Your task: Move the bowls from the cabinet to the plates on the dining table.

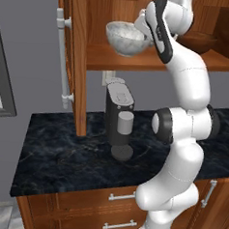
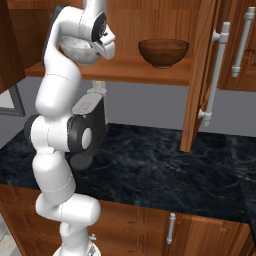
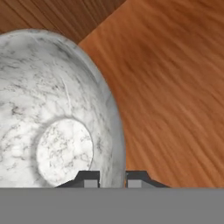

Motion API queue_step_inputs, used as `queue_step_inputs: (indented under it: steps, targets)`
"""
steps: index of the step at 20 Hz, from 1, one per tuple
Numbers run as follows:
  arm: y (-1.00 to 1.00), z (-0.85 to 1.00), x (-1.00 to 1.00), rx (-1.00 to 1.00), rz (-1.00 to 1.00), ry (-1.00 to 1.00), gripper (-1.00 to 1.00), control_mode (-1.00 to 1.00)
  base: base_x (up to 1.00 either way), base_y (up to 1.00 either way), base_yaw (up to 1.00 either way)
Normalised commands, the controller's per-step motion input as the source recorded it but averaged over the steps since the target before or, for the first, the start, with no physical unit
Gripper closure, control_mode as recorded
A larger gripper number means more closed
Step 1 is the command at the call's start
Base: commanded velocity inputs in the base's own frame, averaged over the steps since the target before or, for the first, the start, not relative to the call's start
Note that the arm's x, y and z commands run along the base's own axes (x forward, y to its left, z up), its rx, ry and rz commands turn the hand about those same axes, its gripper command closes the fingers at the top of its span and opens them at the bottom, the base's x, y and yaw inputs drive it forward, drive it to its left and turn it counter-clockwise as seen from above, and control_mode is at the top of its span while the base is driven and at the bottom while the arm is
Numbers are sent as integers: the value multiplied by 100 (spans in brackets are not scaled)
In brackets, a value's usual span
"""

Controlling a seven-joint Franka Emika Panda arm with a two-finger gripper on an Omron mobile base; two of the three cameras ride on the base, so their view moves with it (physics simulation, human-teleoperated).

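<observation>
The white-grey marbled bowl hangs tilted just above the wooden shelf of the open cabinet. My gripper is shut on its right rim, with one fingertip inside the bowl and the other outside against the wall. The glossy reddish-brown bowl sits further right on the same shelf, apart from my hand. The plates and the dining table are out of view.
The cabinet doors stand open on both sides with long silver handles. Below the shelf a dark coffee machine stands on the black marble counter, above drawers.
</observation>
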Motion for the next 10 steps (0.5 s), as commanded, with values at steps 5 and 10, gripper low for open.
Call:
queue_step_inputs:
  steps: [5, 10]
  targets:
    - [-2, 20, -16, 0, 0, 0, 100, -100, 0, 0, 0]
    - [-19, 2, -30, 0, 0, 0, 100, -100, 0, 0, 0]
